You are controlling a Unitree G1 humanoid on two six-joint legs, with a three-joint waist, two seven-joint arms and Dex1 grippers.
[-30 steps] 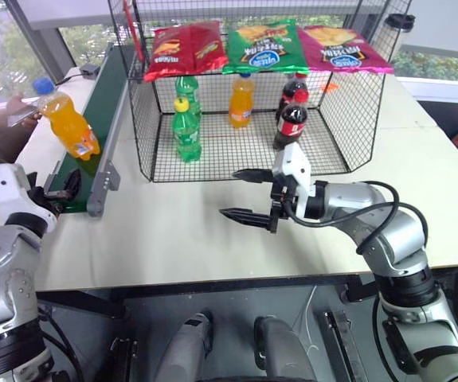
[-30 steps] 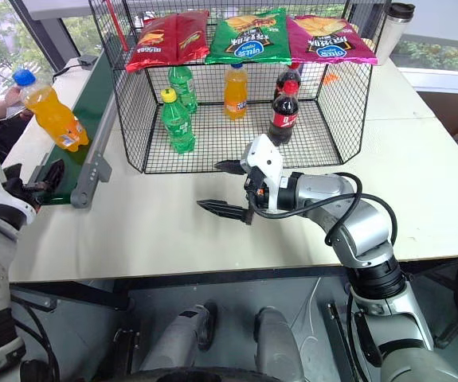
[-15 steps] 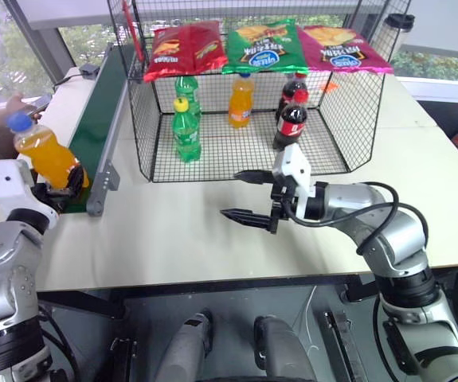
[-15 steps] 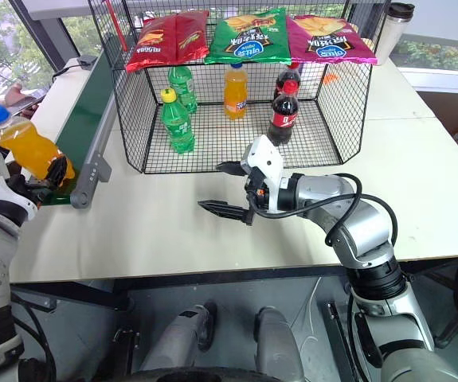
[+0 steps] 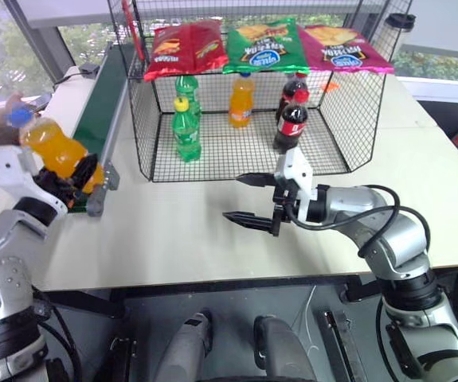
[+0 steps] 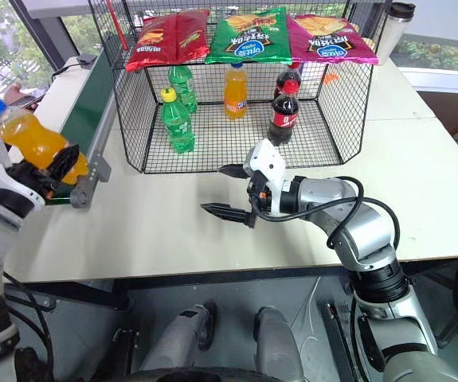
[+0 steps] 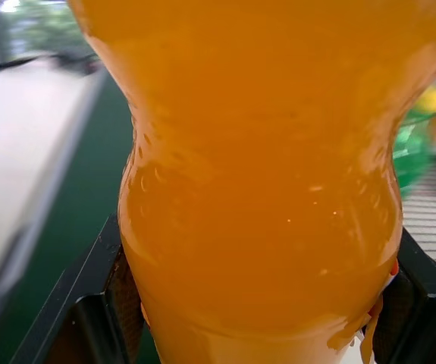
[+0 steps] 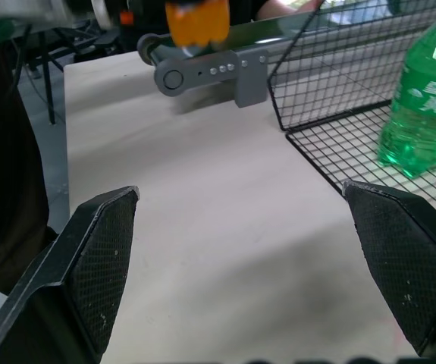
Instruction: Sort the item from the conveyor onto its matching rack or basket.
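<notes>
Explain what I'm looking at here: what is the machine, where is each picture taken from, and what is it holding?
This is a humanoid robot with two arms, each ending in a two-fingered gripper. The two wide pictures come from its head, looking down over a table; the other two come from cameras on its wrists. The left gripper is shut on an orange soda bottle, tilted, by the end of the green conveyor. The right gripper hangs open over the table. Behind stands a black wire cage holding bottles, with chip bags on top.
</notes>
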